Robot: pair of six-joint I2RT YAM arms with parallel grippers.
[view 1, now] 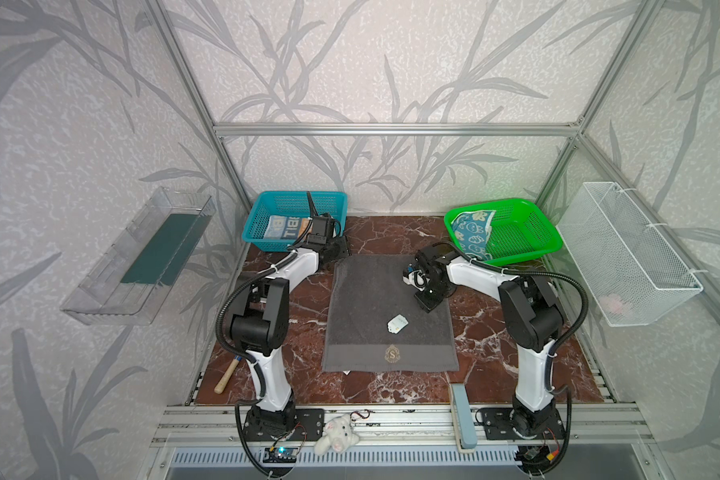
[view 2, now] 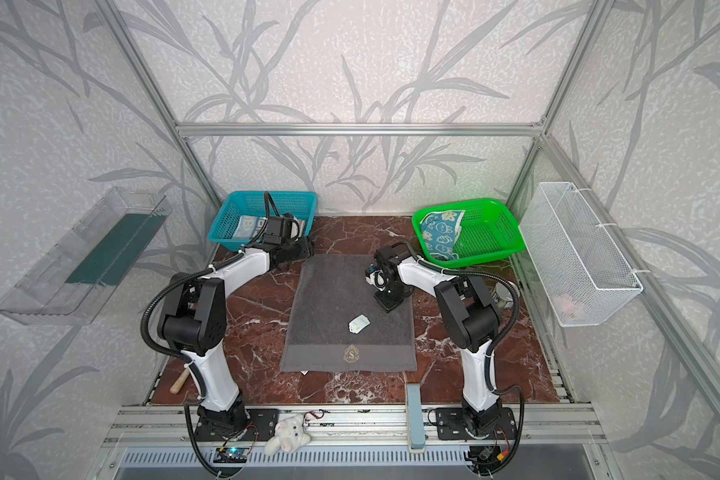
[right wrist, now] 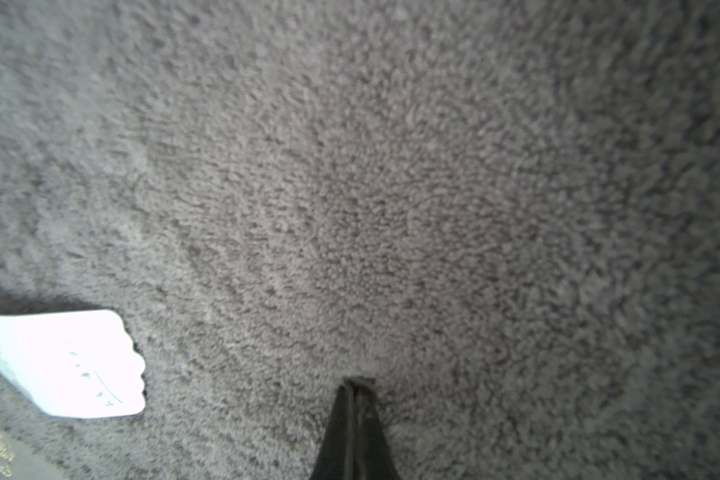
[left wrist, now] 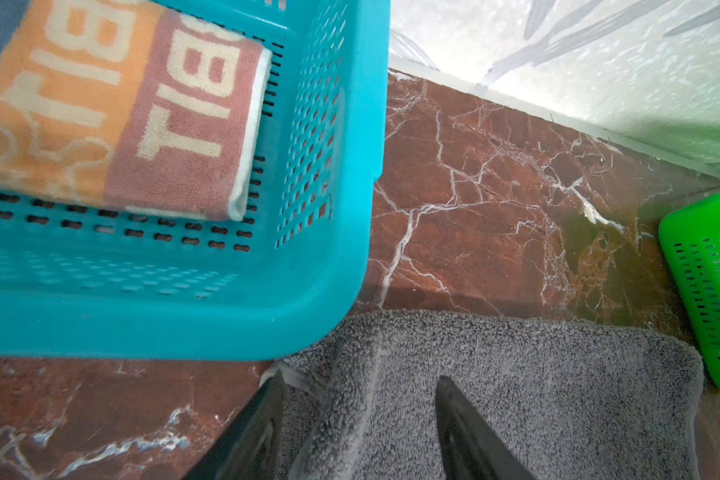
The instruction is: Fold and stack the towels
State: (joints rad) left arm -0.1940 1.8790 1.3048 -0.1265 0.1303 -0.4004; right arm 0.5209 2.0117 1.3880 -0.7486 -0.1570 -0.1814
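Your left gripper (left wrist: 361, 386) straddles the grey towel (view 1: 371, 307) at its corner, fingers apart for pinching. Your right gripper (right wrist: 356, 388), closed, likely pins it.

Crested towel (view 1: 371, 299) central; lettered towel (view 1: 281, 226) in left basket (view 1: 296, 194), bunny towel (view 1: 472, 232) in right basket (view 1: 528, 245).

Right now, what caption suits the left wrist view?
Jaws apart over the grey towel corner; teal basket holds the lettered towel.

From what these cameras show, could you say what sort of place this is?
Likely a staged robot-testing booth: a silver aluminium frame encloses leaf-patterned wallpaper panels, and two white-and-black robot arms flank a red marble-look tabletop.
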